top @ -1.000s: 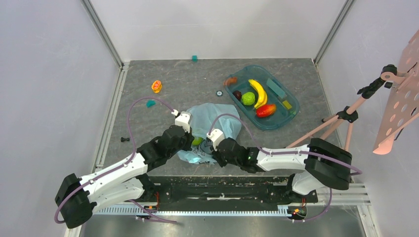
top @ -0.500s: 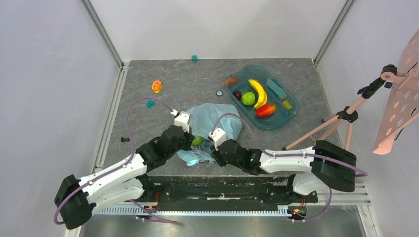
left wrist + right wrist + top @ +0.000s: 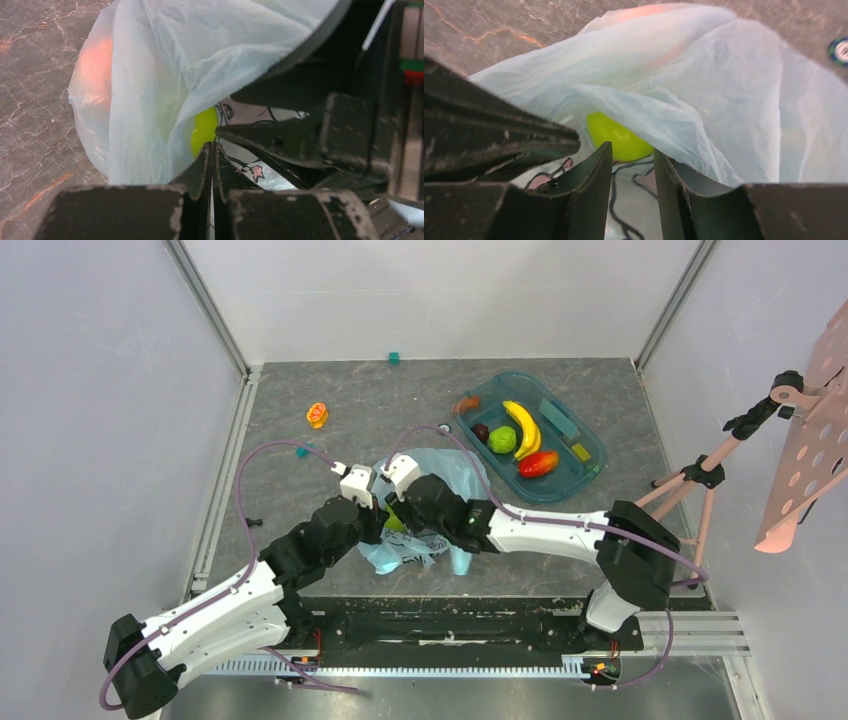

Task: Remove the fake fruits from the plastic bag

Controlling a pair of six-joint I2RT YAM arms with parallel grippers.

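Nearest the arm bases, the left gripper [image 3: 212,150] is shut tight at the mouth of the plastic bag [image 3: 440,475]; whether film is nipped between its tips I cannot tell. Just beside it the right gripper [image 3: 631,149] stands parted and holds nothing. A drooping fold of bag film hangs over the green apple [image 3: 616,140] inside the mouth, and the left arm's finger crosses the right wrist's view. Deeper in, the peach [image 3: 97,65] shows only as an orange glow through the film. Beyond the bag lie a small round disc [image 3: 444,428] and a teal tray [image 3: 590,475] holding a banana [image 3: 522,428]. The bag's long axis runs from near-left to far-right, mouth toward the arms.
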